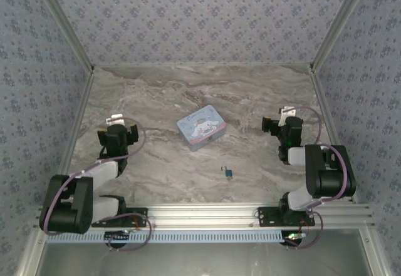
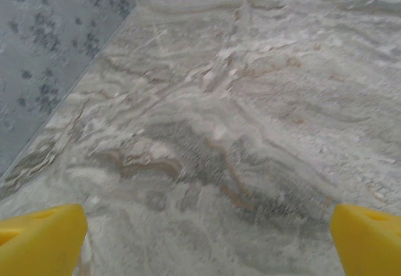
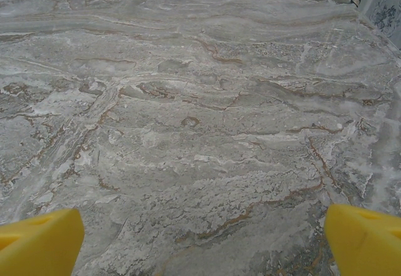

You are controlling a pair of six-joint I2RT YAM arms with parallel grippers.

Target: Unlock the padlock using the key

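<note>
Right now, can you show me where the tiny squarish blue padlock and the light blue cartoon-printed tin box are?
tiny squarish blue padlock (image 1: pixel 230 173): top external view, on its blue body.
light blue cartoon-printed tin box (image 1: pixel 201 127): top external view, middle of its printed lid.

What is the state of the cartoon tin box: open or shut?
Shut. The tin box lies flat on the table, its printed lid covering it; no inside shows.

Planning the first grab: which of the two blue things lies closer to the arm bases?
The padlock, tiny and squarish; the larger light blue tin box sits farther back, mid-table.
</note>
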